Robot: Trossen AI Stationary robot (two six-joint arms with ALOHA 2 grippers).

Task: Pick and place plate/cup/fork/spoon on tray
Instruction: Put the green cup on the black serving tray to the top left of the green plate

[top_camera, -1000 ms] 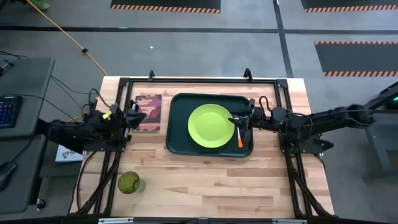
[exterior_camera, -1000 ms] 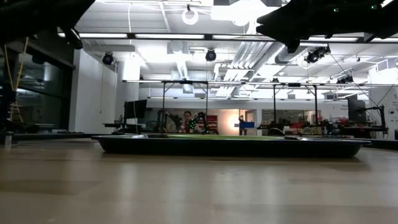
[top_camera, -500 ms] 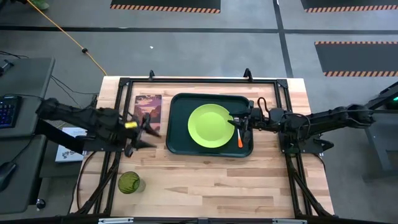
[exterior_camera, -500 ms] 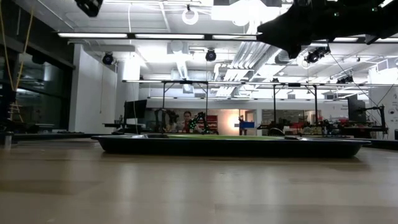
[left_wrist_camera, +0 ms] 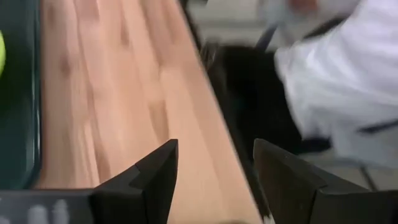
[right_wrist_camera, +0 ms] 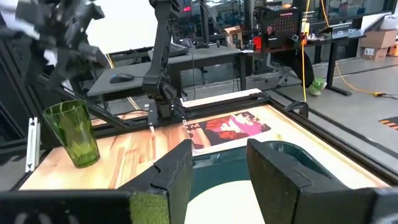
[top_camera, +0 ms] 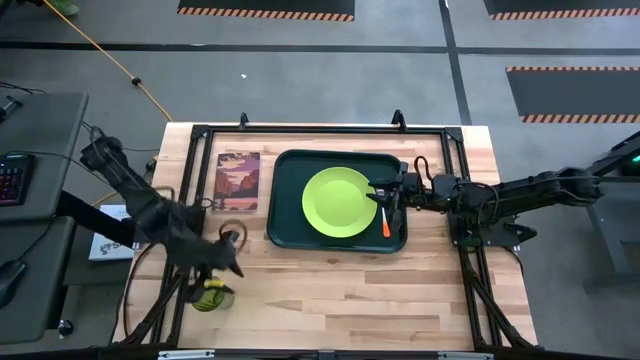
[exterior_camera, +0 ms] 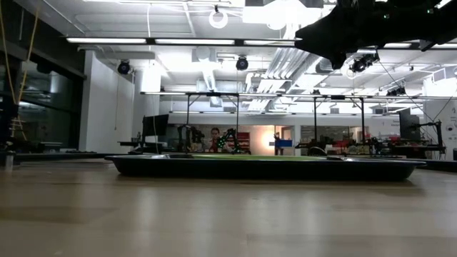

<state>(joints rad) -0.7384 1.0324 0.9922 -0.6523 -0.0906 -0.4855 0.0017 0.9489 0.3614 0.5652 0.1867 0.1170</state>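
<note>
The lime-green plate (top_camera: 338, 203) lies in the dark tray (top_camera: 285, 225). The orange-handled fork (top_camera: 386, 222) rests in the tray at the plate's right edge. The green cup (top_camera: 208, 297) stands upright on the wood near the front left, also seen in the right wrist view (right_wrist_camera: 74, 133). My left gripper (top_camera: 228, 253) hovers open just beside and above the cup, with only bare wood between its fingers (left_wrist_camera: 214, 149). My right gripper (top_camera: 384, 193) hangs open over the tray's right part, above the fork, holding nothing (right_wrist_camera: 217, 149). The spoon is out of view.
A picture card (top_camera: 238, 180) lies flat left of the tray. Black frame rails (top_camera: 195, 160) run along the table's left and right sides. Bare wood (top_camera: 350, 300) stretches across the table's near half. A desk with a keyboard (top_camera: 12, 180) stands off the left edge.
My left gripper has opened and swung from beside the picture card toward the table's near edge, ending close to the cup. The cup, plate, fork and tray have stayed in place.
</note>
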